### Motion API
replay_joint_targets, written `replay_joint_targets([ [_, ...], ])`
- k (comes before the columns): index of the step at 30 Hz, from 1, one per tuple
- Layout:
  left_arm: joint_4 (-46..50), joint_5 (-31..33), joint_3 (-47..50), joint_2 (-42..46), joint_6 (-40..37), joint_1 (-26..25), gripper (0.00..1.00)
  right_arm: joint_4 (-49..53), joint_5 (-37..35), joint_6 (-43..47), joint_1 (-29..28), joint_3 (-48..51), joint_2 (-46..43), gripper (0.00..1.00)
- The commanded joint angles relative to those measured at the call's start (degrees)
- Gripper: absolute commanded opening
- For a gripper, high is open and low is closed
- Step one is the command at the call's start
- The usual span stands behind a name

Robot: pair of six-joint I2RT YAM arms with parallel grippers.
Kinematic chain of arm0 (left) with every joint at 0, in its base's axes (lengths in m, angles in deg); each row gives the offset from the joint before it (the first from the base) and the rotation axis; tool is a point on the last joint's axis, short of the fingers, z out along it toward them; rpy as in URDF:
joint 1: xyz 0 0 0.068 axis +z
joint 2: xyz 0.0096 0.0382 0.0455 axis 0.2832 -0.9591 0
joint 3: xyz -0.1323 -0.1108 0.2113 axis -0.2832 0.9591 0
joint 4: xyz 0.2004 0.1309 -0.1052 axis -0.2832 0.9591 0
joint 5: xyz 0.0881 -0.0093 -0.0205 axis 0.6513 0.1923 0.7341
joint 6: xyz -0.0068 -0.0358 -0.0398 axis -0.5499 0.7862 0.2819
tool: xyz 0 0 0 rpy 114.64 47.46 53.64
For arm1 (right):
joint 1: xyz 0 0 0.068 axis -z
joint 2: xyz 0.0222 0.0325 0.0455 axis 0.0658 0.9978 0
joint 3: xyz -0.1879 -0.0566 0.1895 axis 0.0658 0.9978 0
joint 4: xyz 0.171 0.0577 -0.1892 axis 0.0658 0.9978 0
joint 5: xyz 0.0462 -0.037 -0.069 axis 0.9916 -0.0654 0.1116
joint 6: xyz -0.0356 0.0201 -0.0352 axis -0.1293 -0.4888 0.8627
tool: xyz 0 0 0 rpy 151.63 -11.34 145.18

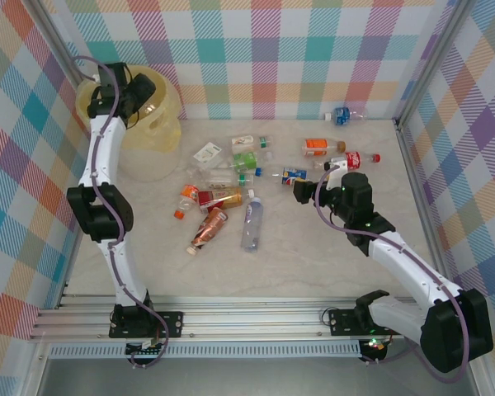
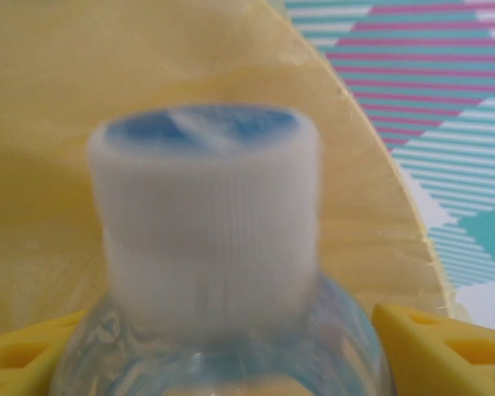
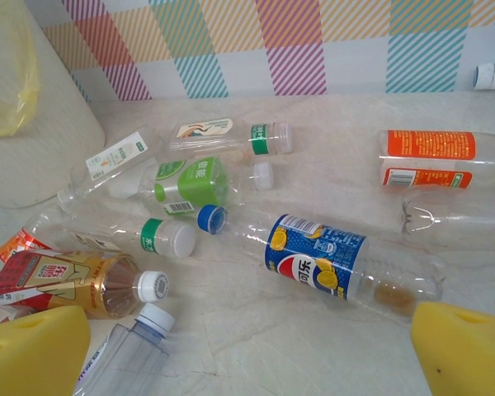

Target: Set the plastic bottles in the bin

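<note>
My left end effector (image 1: 139, 92) hangs over the mouth of the bin (image 1: 163, 132) at the far left corner of the table (image 1: 313, 264). In the left wrist view a clear bottle with a white cap (image 2: 206, 206) stands upright between the yellow fingers (image 2: 433, 346), with the pale yellow wall of the bin (image 2: 231, 49) right behind it. The picture is blurred, and I cannot tell whether the fingers are clamped on the bottle or letting it go. Either way, this bottle is at the drop point and, as I judge it, close to counting as done.

My right end effector (image 1: 301, 191) is wide open and grasps nothing. It hovers well above the table, near the blue-label bottle (image 3: 318, 262), which lies on its side between its fingers in the right wrist view.

Most of the work is left. About a dozen bottles lie scattered across the middle of the table: a green-label one (image 1: 246, 161), an orange-label one (image 1: 318, 147), a red-label one (image 1: 352, 158), a crushed brown one (image 1: 208, 229), a plain clear one (image 1: 252, 223), and several more around them. One blue bottle (image 1: 342, 114) lies apart, against the far wall. I cannot see into the bin well enough to say how many it holds.
</note>
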Motion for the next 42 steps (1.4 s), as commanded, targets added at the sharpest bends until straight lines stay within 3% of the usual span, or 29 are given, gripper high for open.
replay_joint_targets([
  [1,0.94,-5.65,-3.17,-1.78,0.09,-1.00,0.85,-0.30,0.97,-0.61,-0.10,-2.01,0.19,1.00],
  [7,-1.93,-10.41,-4.12,-1.91,-0.95,-1.00,0.91,-0.34,1.10,-0.67,-0.10,-1.89,0.49,1.00],
  [19,3.02,-8.03,-5.48,2.00,-5.25,-1.22,1.00,0.04,0.97,-1.05,-0.10,-1.76,0.87,1.00],
  [24,4.60,-5.04,-5.14,5.93,-7.91,-2.85,1.00,0.77,-0.92,-5.34,-0.06,-1.94,2.23,1.00],
  [29,7.36,-0.32,-3.81,10.71,-12.49,-7.30,1.00,1.83,-2.93,-10.76,-0.10,-1.71,3.51,1.00],
  [36,6.31,7.95,3.55,18.34,-19.07,-15.47,1.00,2.15,-4.20,-11.60,-0.10,-1.66,4.22,1.00],
  [42,5.97,12.43,16.09,26.24,-20.38,-24.67,1.00,0.55,-6.20,-13.33,-0.10,-0.38,4.24,1.00],
])
